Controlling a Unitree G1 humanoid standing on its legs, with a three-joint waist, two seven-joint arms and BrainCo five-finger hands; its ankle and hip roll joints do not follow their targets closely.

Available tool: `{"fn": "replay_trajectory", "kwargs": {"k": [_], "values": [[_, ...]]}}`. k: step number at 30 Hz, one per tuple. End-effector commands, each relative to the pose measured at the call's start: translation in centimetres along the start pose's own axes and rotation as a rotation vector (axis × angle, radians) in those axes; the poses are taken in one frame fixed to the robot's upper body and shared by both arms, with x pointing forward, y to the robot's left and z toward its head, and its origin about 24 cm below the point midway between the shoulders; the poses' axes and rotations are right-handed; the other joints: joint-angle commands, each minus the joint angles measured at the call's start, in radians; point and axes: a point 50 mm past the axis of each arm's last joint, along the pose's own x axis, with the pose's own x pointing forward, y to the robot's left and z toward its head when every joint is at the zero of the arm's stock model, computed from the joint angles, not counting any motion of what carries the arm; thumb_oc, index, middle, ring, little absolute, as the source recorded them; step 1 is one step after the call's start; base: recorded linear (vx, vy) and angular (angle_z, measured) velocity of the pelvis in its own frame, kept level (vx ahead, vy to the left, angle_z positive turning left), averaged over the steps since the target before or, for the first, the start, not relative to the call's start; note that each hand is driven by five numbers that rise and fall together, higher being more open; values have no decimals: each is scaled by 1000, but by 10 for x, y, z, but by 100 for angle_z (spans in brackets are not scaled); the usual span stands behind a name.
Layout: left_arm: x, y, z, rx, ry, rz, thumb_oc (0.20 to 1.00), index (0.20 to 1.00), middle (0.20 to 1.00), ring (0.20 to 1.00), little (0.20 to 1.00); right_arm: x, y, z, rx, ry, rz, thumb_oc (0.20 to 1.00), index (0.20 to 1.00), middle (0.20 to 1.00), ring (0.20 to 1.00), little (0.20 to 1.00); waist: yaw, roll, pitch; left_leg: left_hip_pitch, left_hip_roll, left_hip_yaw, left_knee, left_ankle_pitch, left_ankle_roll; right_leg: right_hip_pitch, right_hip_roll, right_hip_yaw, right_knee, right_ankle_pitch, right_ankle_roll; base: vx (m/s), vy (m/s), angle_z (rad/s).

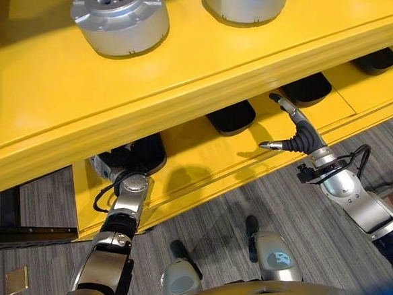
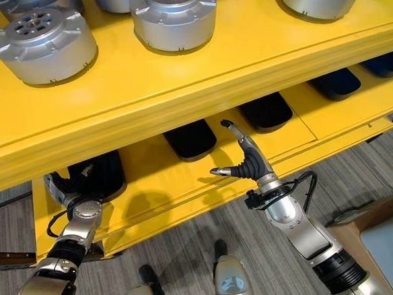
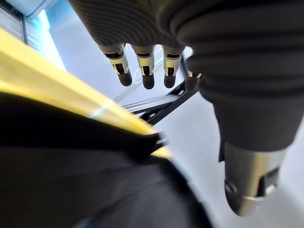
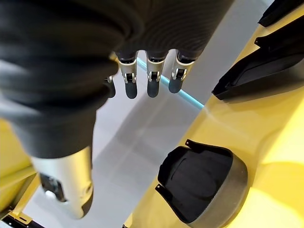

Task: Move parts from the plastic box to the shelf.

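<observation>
Several round silver parts [image 1: 120, 18] stand on the top tier of the yellow shelf [image 1: 180, 101]. Black shell parts [image 1: 233, 116] lie in a row on the lower tier. My left hand [image 1: 105, 166] reaches in under the top tier at the left, beside a black shell part [image 1: 146, 153]. In the left wrist view its fingers [image 3: 147, 73] are straight and hold nothing, with the black part [image 3: 95, 180] close below. My right hand [image 2: 246, 159] hovers open over the lower tier's front edge, empty, with a black part [image 4: 199, 183] lying just past it.
The top tier's thick front lip [image 2: 181, 115] overhangs the lower tier. A brown box [image 2: 363, 218] with a pale grey-blue inside stands on the grey plank floor at the lower right. A black frame [image 1: 13, 231] lies low at the left.
</observation>
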Motion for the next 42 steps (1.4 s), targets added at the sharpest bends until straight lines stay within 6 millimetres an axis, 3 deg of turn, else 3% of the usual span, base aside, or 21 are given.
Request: {"fn": "replay_trajectory", "kwargs": {"k": [1, 9, 13, 17, 19, 24, 31, 39, 42], "values": [[4, 9, 29, -56, -211, 44, 1000, 1000, 1000, 1000, 1000, -3, -6, 26, 29, -142, -94, 1000, 1000, 1000, 1000, 1000, 9, -26, -33, -25, 14, -40, 85, -19, 0, 42, -35, -33, 54, -75, 43, -7, -25, 12], [-31, 22, 54, -33, -528, -181, 1000, 1000, 1000, 1000, 1000, -15, -11, 20, 25, -119, -124, 1000, 1000, 1000, 1000, 1000, 42, -17, -64, -3, 11, -65, 34, -2, -2, 73, -33, -49, 21, -72, 40, -8, -22, 5], [-42, 29, 58, -96, -542, -350, 1000, 1000, 1000, 1000, 1000, -20, -13, 17, 26, -105, -133, 1000, 1000, 1000, 1000, 1000, 59, -13, -77, 5, 11, -73, 13, 6, -6, 90, -33, -60, 0, -66, 39, -22, -43, 9], [-67, 33, 59, -203, -529, -708, 1000, 1000, 1000, 1000, 1000, -26, -17, 16, 86, -93, -126, 1000, 1000, 1000, 1000, 1000, 81, -9, -83, 11, 10, -85, -4, 13, -9, 102, -29, -76, -14, -62, 38, -64, -74, 11], [-85, 36, 60, -300, -508, -928, 1000, 1000, 1000, 1000, 1000, -29, -19, 13, 198, -60, -96, 1000, 1000, 1000, 1000, 1000, 90, -3, -85, 12, 12, -91, -9, 18, -13, 107, -27, -83, -18, -61, 35, -85, -74, 8], [-105, 43, 57, -531, -414, -1259, 1000, 1000, 1000, 1000, 1000, -35, -18, -6, 446, 46, -52, 1000, 1000, 1000, 1000, 1000, 98, 9, -91, 18, 16, -95, -15, 34, -19, 118, -23, -97, -21, -63, 29, -70, -48, 8], [-115, 42, 40, -857, -197, -1374, 1000, 1000, 1000, 1000, 1000, -39, -3, -28, 584, 131, -37, 1000, 1000, 1000, 1000, 1000, 116, 20, -113, 10, 37, -111, -16, 92, -31, 134, 3, -120, -34, -66, 3, -45, -100, 8], [-127, 34, 27, -970, -72, -1499, 1000, 1000, 1000, 1000, 1000, -37, 5, -35, 666, 176, -38, 1000, 1000, 1000, 1000, 1000, 133, 23, -118, 17, 56, -114, -40, 121, -42, 141, 15, -150, -17, -73, -10, -20, -121, 11], [-129, 39, 24, -1011, -67, -1499, 1000, 1000, 1000, 1000, 1000, -37, 10, -36, 658, 195, -18, 1000, 1000, 1000, 1000, 1000, 140, 36, -113, 10, 83, -119, -62, 183, -61, 150, 32, -161, -14, -84, -22, 44, -104, 17]]}}
